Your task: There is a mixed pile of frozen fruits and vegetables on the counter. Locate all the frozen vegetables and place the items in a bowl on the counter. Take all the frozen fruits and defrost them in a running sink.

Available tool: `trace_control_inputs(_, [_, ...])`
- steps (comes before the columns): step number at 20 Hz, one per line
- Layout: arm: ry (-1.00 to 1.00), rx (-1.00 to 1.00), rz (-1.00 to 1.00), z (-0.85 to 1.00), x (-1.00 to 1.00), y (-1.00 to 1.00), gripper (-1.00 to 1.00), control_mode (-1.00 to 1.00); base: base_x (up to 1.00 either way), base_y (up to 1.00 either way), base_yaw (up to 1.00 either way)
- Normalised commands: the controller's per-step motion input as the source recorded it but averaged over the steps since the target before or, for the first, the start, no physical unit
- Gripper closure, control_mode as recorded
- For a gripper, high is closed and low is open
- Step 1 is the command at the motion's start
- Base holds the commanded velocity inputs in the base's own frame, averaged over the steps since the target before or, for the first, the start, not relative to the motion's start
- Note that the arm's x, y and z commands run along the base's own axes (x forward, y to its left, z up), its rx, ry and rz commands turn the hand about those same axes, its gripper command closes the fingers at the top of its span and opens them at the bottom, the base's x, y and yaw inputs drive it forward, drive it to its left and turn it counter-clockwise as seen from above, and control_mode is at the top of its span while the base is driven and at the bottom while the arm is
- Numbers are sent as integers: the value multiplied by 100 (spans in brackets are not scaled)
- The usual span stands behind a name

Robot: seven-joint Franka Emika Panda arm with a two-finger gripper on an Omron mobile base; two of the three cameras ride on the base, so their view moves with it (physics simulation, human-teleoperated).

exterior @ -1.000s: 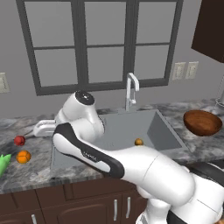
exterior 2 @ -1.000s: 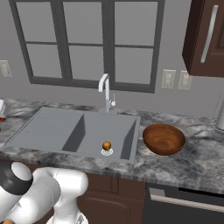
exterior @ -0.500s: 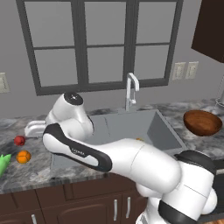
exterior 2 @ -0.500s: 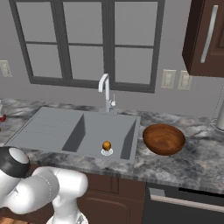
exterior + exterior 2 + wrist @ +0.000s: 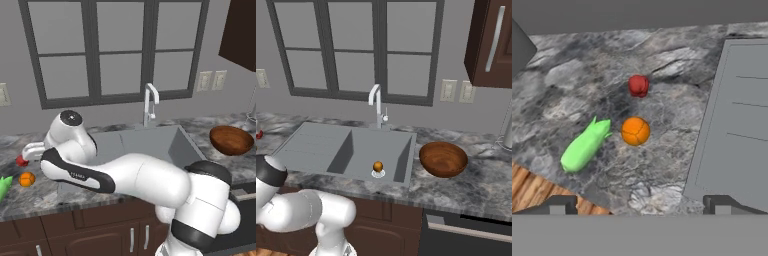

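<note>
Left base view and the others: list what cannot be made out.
- Green pointed piece: left base view, cut off by the left edge.
- Sink basin floor: left base view, hidden by the arm.
- Whether water runs from the tap: right base view, too small to tell.

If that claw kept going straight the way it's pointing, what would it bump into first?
Probably the bright orange ball, which lies nearly straight ahead of the open claw on the counter. The green pointed piece sits beside it, so depth makes this a best guess.
</note>
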Motion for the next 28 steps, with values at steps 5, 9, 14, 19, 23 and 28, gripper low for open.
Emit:
trace_control_inputs(5, [-1, -3, 0, -23, 20, 25, -100, -100, 0, 0, 0])
trace_control_inputs(9, [0, -1, 0, -19, 27, 21, -100, -100, 0, 0, 0])
trace_control_inputs(14, [0, -2, 0, -19, 26, 20, -100, -100, 0, 0, 0])
trace_control_inputs(19, [0, -2, 0, -23, 23, 24, -100, -100, 0, 0, 0])
trace_control_inputs(23, [0, -2, 0, -25, 21, 29, -100, -100, 0, 0, 0])
trace_control_inputs(28, [0, -2, 0, -20, 16, 22, -100, -100, 0, 0, 0])
